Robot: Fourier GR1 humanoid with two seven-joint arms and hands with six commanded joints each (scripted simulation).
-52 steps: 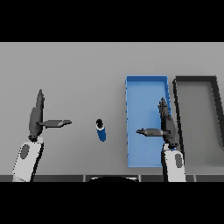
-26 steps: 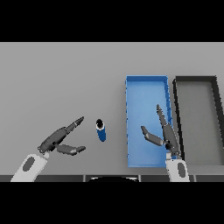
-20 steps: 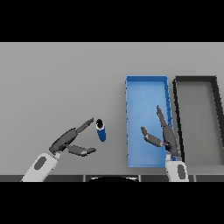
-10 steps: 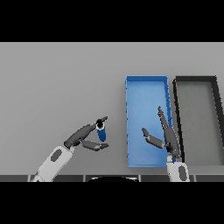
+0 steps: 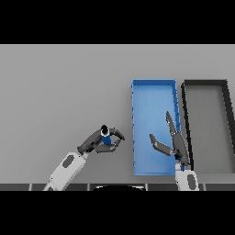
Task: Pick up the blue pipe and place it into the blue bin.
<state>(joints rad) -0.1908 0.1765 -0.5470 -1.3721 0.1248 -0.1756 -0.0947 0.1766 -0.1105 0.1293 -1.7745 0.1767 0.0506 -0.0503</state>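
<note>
Left robot hand (image 5: 102, 141) grips blue pipe (image 5: 106, 137) on grey table (image 5: 59, 92)

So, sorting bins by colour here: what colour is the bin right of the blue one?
Black, with a grey floor: the black bin, seen in the head view.

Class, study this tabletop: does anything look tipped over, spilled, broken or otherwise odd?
Nothing stands out. The blue pipe is on the grey table with the left hand curled round it. The blue bin and the black bin sit side by side, squarely placed. The right hand is open over the blue bin.
</note>
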